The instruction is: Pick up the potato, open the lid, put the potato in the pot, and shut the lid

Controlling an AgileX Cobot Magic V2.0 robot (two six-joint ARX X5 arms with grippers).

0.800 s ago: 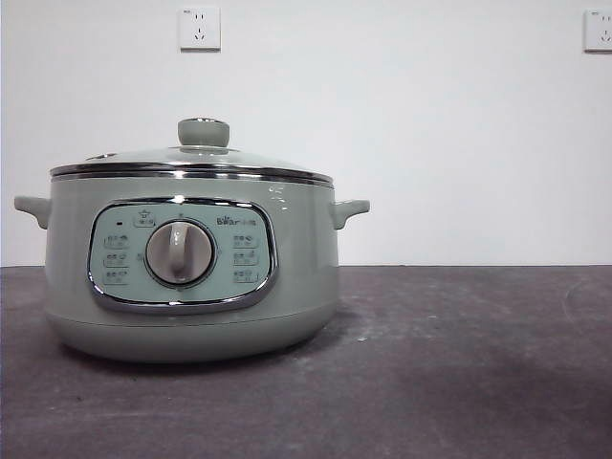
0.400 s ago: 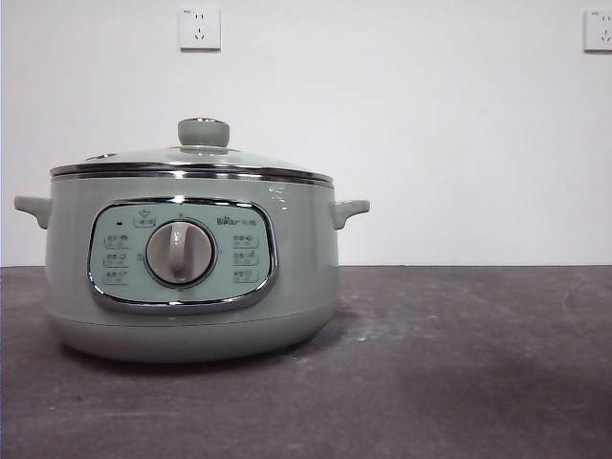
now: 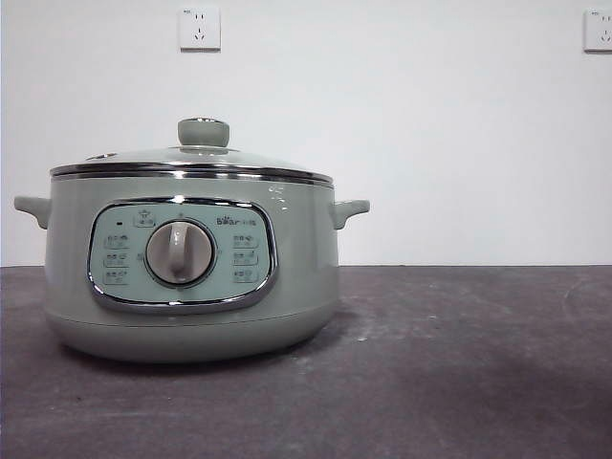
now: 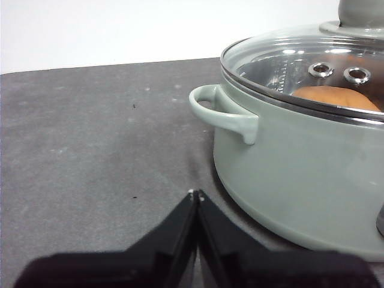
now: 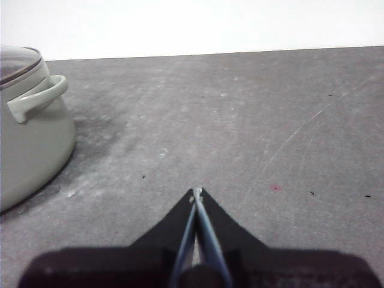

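The sage-green pot stands on the dark table at the left of the front view, its glass lid seated on the rim with the green knob on top. Through the lid in the left wrist view I see the orange-brown potato lying inside the pot. My left gripper is shut and empty, low beside the pot's side handle. My right gripper is shut and empty over bare table, well off from the pot.
Two wall sockets sit high on the white wall behind. The grey tabletop stretches to the right of the pot. Neither arm shows in the front view.
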